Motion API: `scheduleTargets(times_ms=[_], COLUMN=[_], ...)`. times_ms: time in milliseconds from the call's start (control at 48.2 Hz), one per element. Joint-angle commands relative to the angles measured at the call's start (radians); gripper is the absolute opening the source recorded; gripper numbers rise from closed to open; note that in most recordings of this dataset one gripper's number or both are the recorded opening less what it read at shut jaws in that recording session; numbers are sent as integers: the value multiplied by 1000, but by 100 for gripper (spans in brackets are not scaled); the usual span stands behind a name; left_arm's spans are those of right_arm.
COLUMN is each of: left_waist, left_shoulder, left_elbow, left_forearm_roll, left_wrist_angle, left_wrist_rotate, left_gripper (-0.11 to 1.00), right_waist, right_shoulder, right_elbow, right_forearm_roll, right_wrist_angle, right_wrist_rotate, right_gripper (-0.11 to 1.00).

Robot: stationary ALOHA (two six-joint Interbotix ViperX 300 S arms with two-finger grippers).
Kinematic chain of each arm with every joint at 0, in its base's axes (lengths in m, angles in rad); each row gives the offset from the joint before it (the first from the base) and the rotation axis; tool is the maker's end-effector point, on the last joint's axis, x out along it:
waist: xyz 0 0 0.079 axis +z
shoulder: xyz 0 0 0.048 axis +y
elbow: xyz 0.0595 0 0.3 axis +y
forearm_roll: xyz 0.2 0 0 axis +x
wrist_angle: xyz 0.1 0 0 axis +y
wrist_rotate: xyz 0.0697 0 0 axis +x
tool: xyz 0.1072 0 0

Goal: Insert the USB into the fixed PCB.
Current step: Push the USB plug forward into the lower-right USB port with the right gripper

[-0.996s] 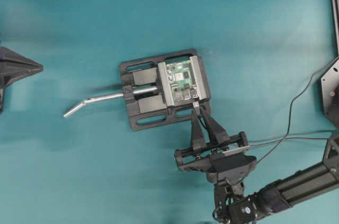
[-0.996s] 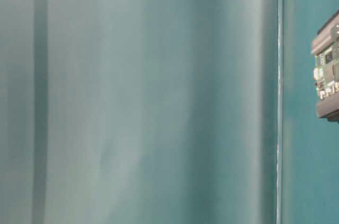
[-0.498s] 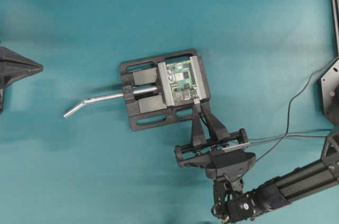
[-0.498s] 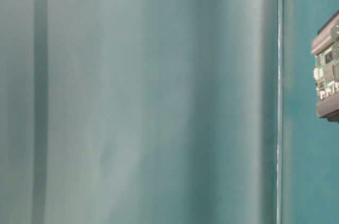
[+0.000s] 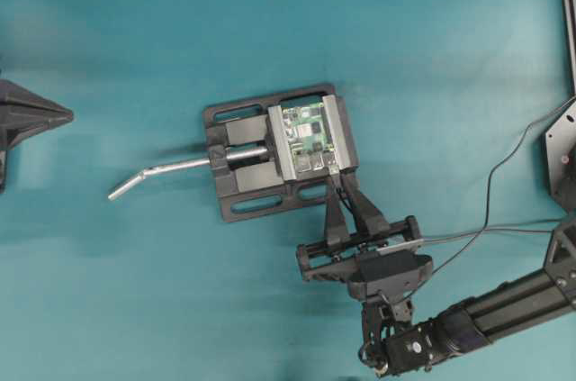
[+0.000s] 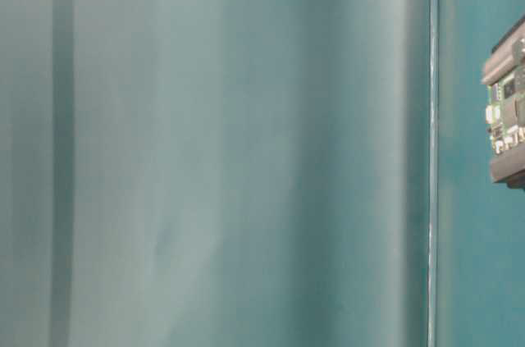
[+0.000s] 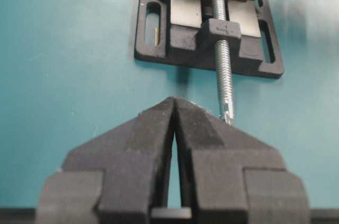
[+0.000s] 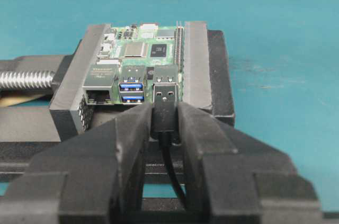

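Right gripper (image 8: pixel 165 123) clamps the small silver-tipped, dark-bodied USB plug (image 8: pixel 165 105), its tip just ahead at a port of the green vise-held circuit board (image 8: pixel 139 57). Slight misalignment could jam the plug on the port rim. Left gripper (image 7: pixel 174 108) closed, empty.

Plain teal table surface (image 5: pixel 432 57)

Right tool (image 8: pixel 166 121) pinched narrow (fingers level), left tool (image 7: pixel 174 108) fully closed.
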Motion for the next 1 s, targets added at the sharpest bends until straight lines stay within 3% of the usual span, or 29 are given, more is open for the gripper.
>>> scheduleTargets(times_ms=[0, 975], left_waist=[3, 5], left_shoulder=[8, 8], left_elbow=[-29, -29], left_forearm_roll=[3, 5], left_wrist_angle=[-5, -5], left_wrist_rotate=[-5, -5], left_gripper=[0, 0], right_waist=[-2, -32], right_shoulder=[-37, -37], right_elbow=[-5, 3], right_forearm_roll=[-6, -21], right_wrist_angle=[-5, 0], right_wrist_rotate=[-2, -3], right_gripper=[21, 21])
